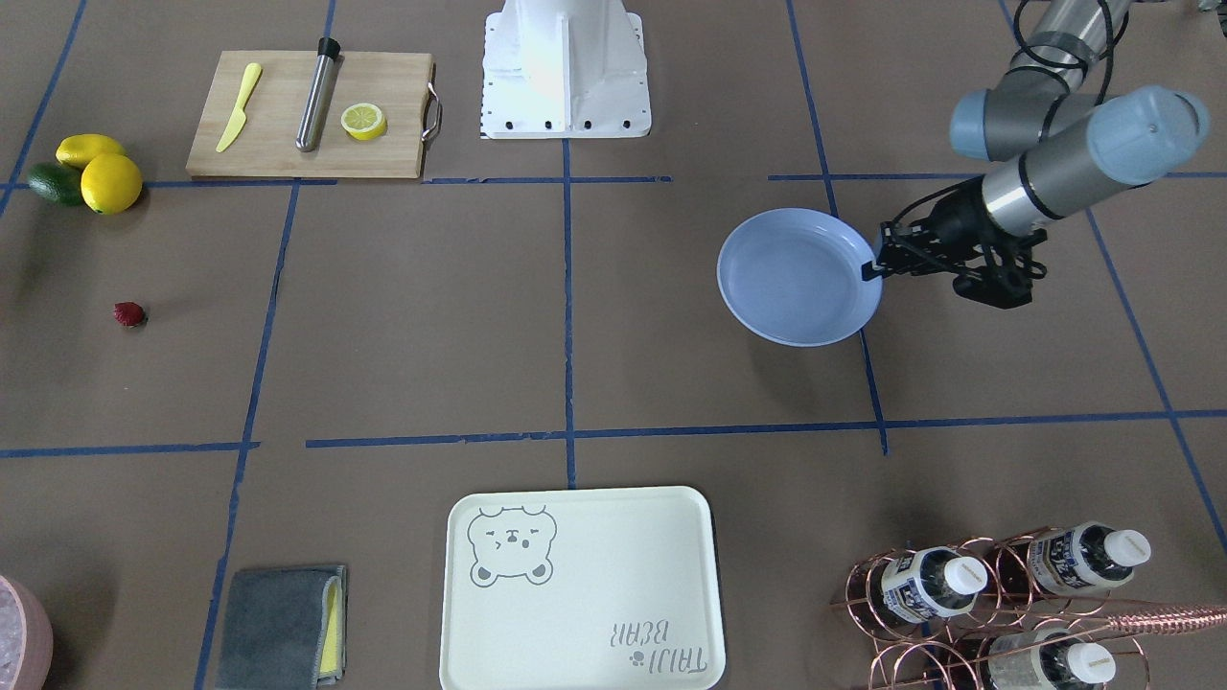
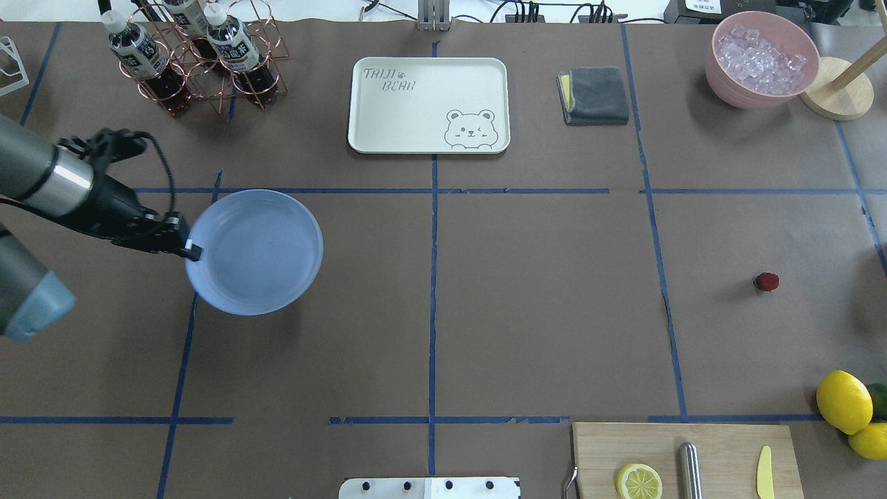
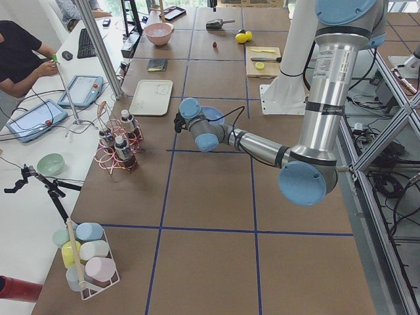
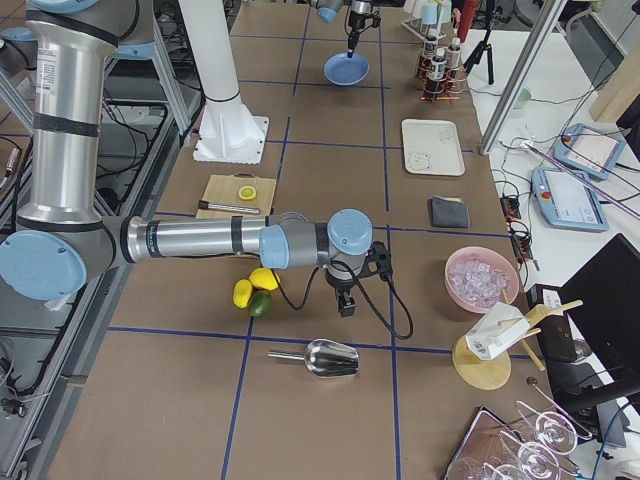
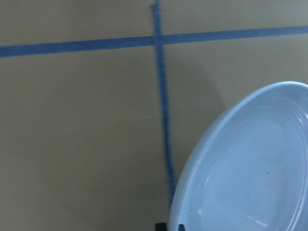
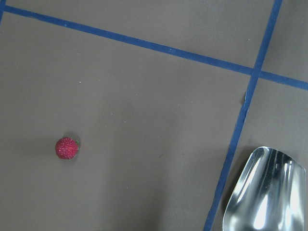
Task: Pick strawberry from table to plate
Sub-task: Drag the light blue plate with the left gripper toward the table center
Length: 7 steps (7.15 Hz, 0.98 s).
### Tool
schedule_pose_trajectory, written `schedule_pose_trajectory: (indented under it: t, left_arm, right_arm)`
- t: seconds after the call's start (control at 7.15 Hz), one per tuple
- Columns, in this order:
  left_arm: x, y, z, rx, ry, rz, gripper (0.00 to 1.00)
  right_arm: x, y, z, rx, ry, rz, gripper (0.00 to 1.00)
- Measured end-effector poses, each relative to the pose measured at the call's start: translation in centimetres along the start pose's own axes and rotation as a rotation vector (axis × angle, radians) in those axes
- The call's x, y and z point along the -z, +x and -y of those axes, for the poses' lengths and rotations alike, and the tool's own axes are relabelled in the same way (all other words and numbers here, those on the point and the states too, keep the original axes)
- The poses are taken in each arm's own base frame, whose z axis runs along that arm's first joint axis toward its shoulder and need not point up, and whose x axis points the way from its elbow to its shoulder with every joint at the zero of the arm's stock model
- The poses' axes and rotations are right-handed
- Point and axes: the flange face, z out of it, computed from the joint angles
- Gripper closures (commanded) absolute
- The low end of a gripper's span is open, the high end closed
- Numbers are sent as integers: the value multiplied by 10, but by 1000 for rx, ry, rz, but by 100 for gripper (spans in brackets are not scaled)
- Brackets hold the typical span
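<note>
The strawberry (image 1: 129, 313) (image 2: 766, 281), small and dark red, lies alone on the brown table (image 2: 527, 305). In the right wrist view the strawberry (image 6: 67, 147) is at the lower left, with no fingers showing. The light-blue plate (image 1: 800, 278) (image 2: 254, 251) (image 5: 250, 163) is far across the table from it. My left gripper (image 1: 870, 271) (image 2: 194, 249) is shut on the plate's rim. My right gripper (image 4: 345, 303) shows only in the exterior right view, hanging over the table beside the lemons. It is open.
A cutting board (image 2: 721, 443) holds a lemon half (image 2: 639, 482), a steel rod and a yellow knife. Two lemons (image 2: 843, 400) and an avocado lie beside it. A metal scoop (image 6: 264, 192), cream bear tray (image 2: 428, 104), bottle rack (image 2: 187, 59), grey cloth (image 2: 596, 95) and ice bowl (image 2: 761, 59) stand around.
</note>
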Motion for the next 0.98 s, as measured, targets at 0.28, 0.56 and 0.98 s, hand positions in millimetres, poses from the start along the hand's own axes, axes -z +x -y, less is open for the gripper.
schedule_pose_trajectory:
  t: [0.28,0.56,0.98]
  left_arm:
    - [-92,128,-34,220,17,-84,100]
    - [-157,182,-59,351,82,-101,100]
    - [-188,181,-71,385,143,-76,100]
  right_arm:
    - [0,0,-1,-2,-1,0,0]
    - [-2,1,-4,-5,-5,1,0]
    - [-3,2,-6,-8,-8,1,0]
